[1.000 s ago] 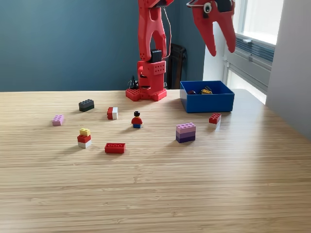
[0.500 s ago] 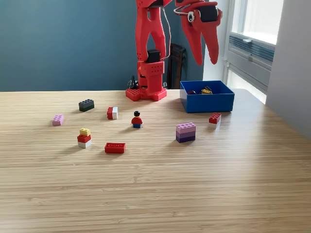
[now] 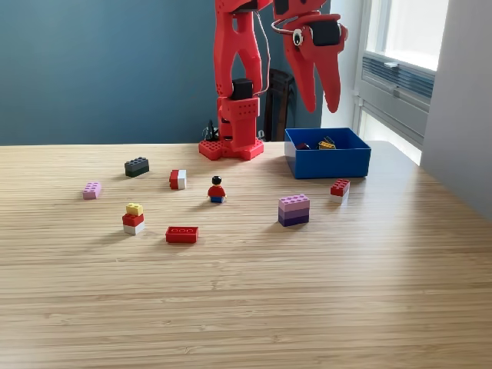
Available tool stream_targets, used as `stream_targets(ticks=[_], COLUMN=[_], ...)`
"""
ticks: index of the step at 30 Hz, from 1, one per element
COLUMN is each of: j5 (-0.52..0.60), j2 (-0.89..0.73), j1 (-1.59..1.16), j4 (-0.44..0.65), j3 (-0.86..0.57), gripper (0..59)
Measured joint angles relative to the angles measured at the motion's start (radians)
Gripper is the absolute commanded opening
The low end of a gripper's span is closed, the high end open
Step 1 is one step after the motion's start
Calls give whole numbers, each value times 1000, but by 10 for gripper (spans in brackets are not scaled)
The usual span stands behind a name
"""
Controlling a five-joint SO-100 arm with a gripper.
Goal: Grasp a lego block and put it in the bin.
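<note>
**Red arm raised above the blue bin, jaws apart and empty**

In the exterior view we see the red plastic gripper hanging in the air above the open-topped rectangular blue plastic bin, its two fingers pointing down with a gap between them and nothing held. The bin stands on the light wooden table, just to the exterior view's right of the arm's red base, with a few small pieces inside. Scattered in front we find a purple stacked block, a small red block near the bin, a flat red brick, a toy figure, and a black brick.
</note>
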Motion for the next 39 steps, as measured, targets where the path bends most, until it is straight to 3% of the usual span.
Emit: stream_targets(ticks=[13,24,39], j5=[35,75,-64], j2=[0,0,0], j1=[8,206,463], j4=[-54,-95,-253], j3=[103,230,563], gripper=[247,242,245])
